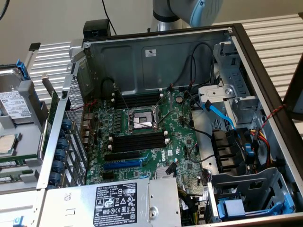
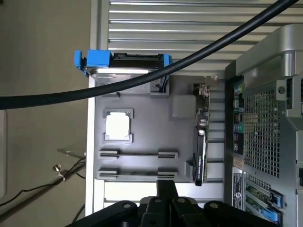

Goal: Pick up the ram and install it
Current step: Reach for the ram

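Observation:
The ram [image 2: 137, 153] is a thin stick standing on edge between two grey holders of the grey tray [image 2: 142, 101]. A second, similar stick [image 2: 135, 173] stands in the neighbouring pair of holders. In the exterior view the ram's green edge [image 1: 14, 163] lies in the tray at the exterior view's left, outside the computer case. My gripper [image 2: 165, 187] hangs high above the tray, over its edge by the second stick. Its black fingers are shut together with nothing between them. The motherboard [image 1: 142, 137] lies in the open case with long black slots [image 1: 137, 142] and a blue slot [image 1: 122, 164].
The tray also carries a hard drive in a blue bracket [image 2: 125, 64], a square processor [image 2: 118, 126] and a circuit card on edge [image 2: 201, 142]. A thick black cable [image 2: 156, 75] crosses the wrist view. Case walls [image 1: 61, 137], loose wires and a power supply [image 1: 113, 203] surround the motherboard.

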You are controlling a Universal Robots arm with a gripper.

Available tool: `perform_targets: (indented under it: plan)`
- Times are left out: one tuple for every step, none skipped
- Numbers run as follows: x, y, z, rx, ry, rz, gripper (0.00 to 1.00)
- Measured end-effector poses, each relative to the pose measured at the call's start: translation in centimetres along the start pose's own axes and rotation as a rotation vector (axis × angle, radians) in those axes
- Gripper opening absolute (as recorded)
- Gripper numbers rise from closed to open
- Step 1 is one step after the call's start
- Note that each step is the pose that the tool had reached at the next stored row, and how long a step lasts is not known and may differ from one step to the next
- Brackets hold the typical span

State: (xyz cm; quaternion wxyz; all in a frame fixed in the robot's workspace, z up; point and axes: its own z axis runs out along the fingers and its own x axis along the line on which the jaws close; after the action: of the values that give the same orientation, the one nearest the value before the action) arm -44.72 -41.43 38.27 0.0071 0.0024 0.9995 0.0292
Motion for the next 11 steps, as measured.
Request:
perform_targets:
  plan:
    - [0.5,0.0,0.03,0.0,0.0013,0.0,0.11]
    - [0.9,-0.01,0.06,0.0,0.0027,-0.001,0.11]
    - [1.2,-0.01,0.08,0.0,0.0049,-0.001,0.11]
    - [1.5,-0.01,0.09,0.0001,0.0081,-0.002,0.11]
    - [1.7,-0.01,0.1,0.0,0.011,-0.003,0.11]
    - [1.8,-0.01,0.1,0.0001,0.0137,-0.004,0.11]
    - [2.0,-0.01,0.1,0.0001,0.0161,-0.006,0.11]
    - [2.2,-0.01,0.1,0.0,0.0183,-0.008,0.11]
    - [2.3,-0.01,0.11,0.0,0.019,-0.01,0.11]
    - [2.4,-0.02,0.1,0.0001,0.0192,-0.01,0.11]
    - [2.4,-0.02,0.1,0.0,0.0192,-0.01,0.11]
